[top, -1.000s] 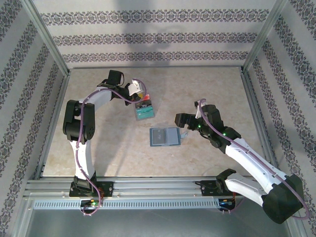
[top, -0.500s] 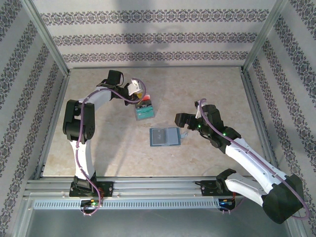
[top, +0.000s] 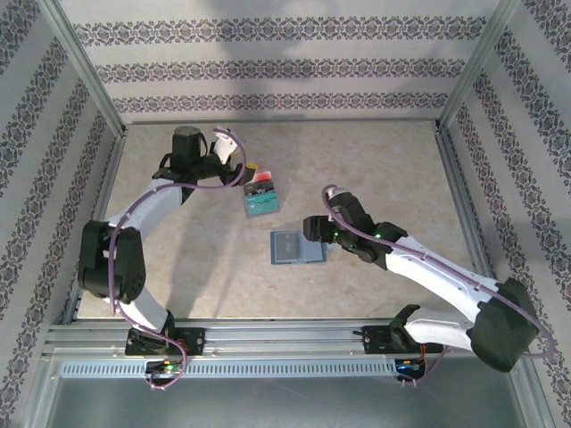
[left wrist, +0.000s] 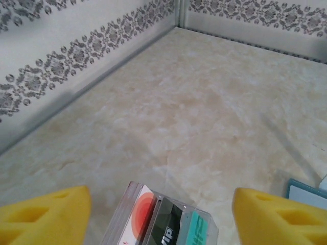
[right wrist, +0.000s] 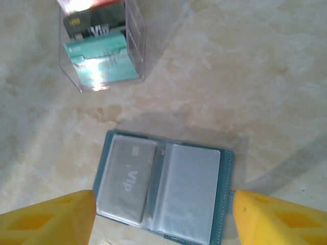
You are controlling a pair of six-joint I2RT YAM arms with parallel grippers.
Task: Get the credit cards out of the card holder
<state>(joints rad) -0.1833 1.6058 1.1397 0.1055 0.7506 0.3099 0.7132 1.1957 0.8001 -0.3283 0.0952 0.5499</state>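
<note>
Lab robot cell, alu frame (top: 285,339), wallpapered walls (top: 268,67)

A clear plastic box (right wrist: 135,45) lies on the beige marbled table (top: 384,160), a little left of and beyond its middle. White walls (top: 268,52) banded with grey floral ornament enclose the table on three sides. A grooved aluminium rail (top: 285,337) runs along its near edge.

Soft, fairly bright light falls evenly from overhead on the pale table (top: 384,160), leaving white glare on the clear box (right wrist: 102,51), a faint grey shadow below and right of that box beside the card holder (right wrist: 163,189), and blurred yellow fingertips (right wrist: 46,217) nearest the lens.
</note>
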